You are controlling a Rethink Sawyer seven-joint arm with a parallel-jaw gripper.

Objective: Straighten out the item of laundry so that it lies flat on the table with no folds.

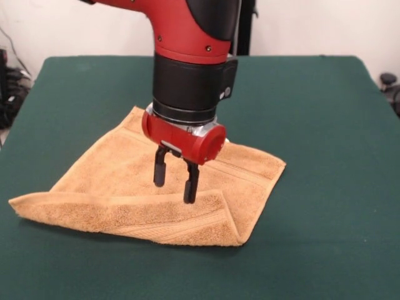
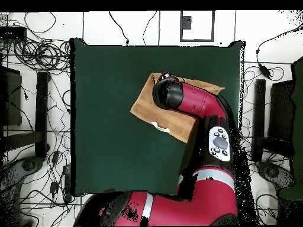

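The orange-tan terry towel (image 1: pixel 144 187) lies on the dark green table (image 1: pixel 312 125), left of centre in the front view. Its near edge is folded back over itself in a long band (image 1: pixel 169 219). My gripper (image 1: pixel 175 184) hangs just above the towel's middle, fingers open and empty, tips close to the fold's upper edge. In the overhead view the arm covers part of the towel (image 2: pixel 145 103); its left part, lower part and far edge show. The gripper itself is hidden under the arm there. The white loop tag peeks out behind the wrist (image 1: pixel 225 140).
The arm (image 2: pixel 195 112) reaches from the bottom of the overhead view across the table's right part. Cables and stands lie on the floor around the table (image 2: pixel 35 88).
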